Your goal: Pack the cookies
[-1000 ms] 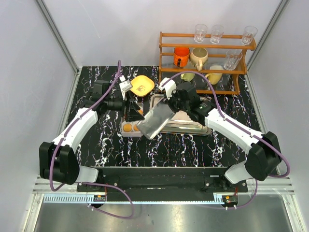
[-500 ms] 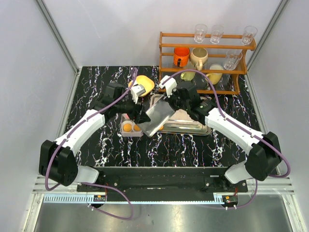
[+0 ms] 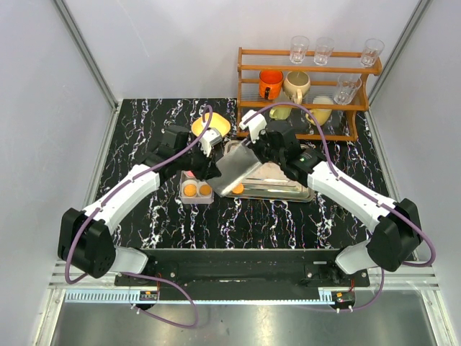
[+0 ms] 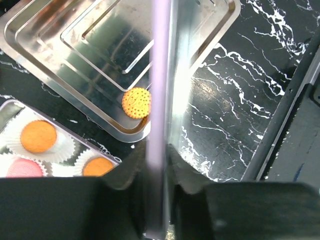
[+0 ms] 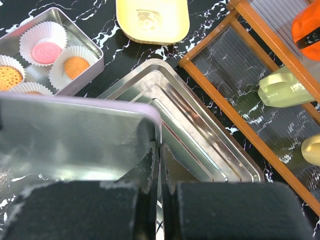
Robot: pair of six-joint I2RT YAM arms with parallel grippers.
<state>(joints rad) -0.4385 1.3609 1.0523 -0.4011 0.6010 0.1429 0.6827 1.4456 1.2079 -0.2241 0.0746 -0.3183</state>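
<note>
Tin (image 5: 84,34) — cookies (image 5: 76,66) in paper cups (image 5: 35,32); tray (image 4: 100,50) — one cookie (image 4: 136,102); lid (image 5: 75,135) aloft.

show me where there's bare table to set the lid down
Barest: the front strip of table between the cookie tin, the tray and the arm bases. Also the back-left corner, left of the yellow dish. Crowded: the middle, where the lid hangs by tin and tray, and back right by the rack.

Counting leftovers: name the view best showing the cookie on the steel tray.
Left wrist: the cookie is close, dotted face clear. Top external shows only an orange speck; right wrist does not show it.
</note>
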